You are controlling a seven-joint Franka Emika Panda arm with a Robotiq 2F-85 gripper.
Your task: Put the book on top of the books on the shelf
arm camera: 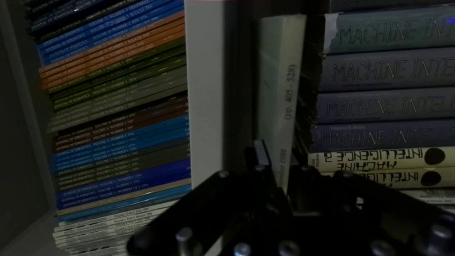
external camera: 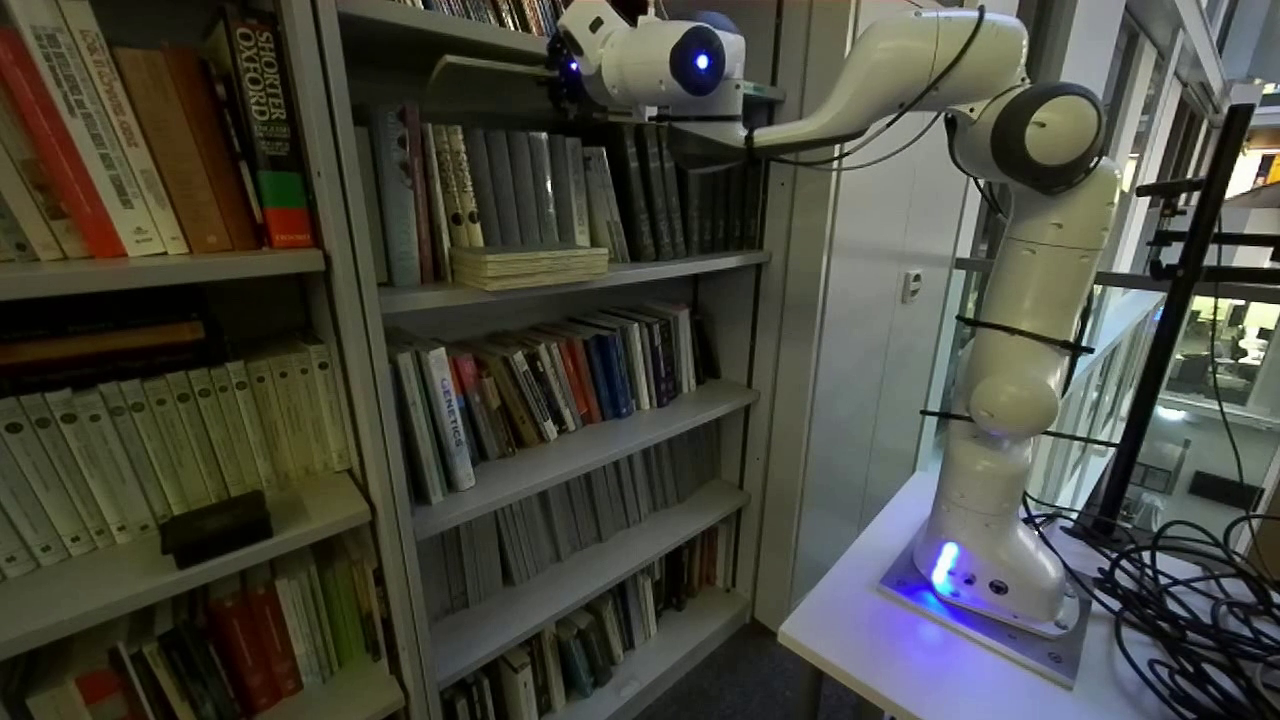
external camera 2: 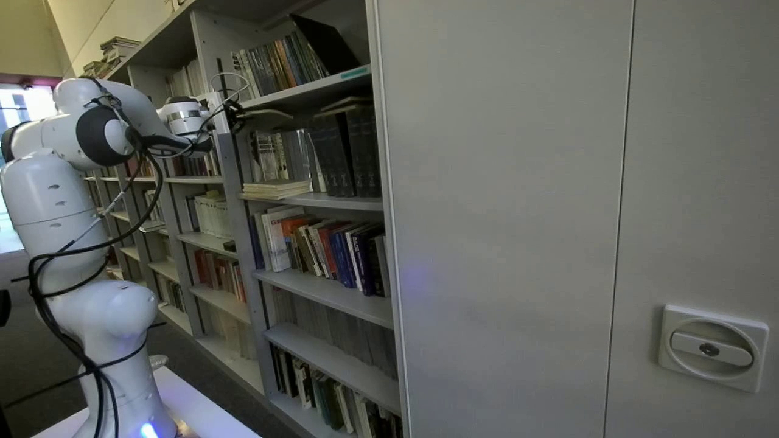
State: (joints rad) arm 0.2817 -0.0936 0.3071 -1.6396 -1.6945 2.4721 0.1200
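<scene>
My gripper (external camera: 556,78) is shut on a thin pale green book (external camera: 490,85), held nearly flat. The gripper (external camera 2: 233,115) and the book (external camera 2: 268,117) also show in an exterior view. The book sits in the gap above the row of upright grey, white and dark books (external camera: 520,180), apart from the upper board. That row stands on the grey metal shelf (external camera: 690,266). In the sideways wrist view, the gripper (arm camera: 280,161) pinches the book (arm camera: 289,78) between the upper board and the row of books (arm camera: 387,74). Whether the book touches the row cannot be told.
The upper shelf board (arm camera: 206,89) runs close above the held book, with thin journals (arm camera: 121,106) on it. A flat stack of cream books (external camera: 530,267) lies at the shelf's front edge. A metal upright (external camera: 345,200) and the lighter bookcase's books (external camera: 120,150) stand beside.
</scene>
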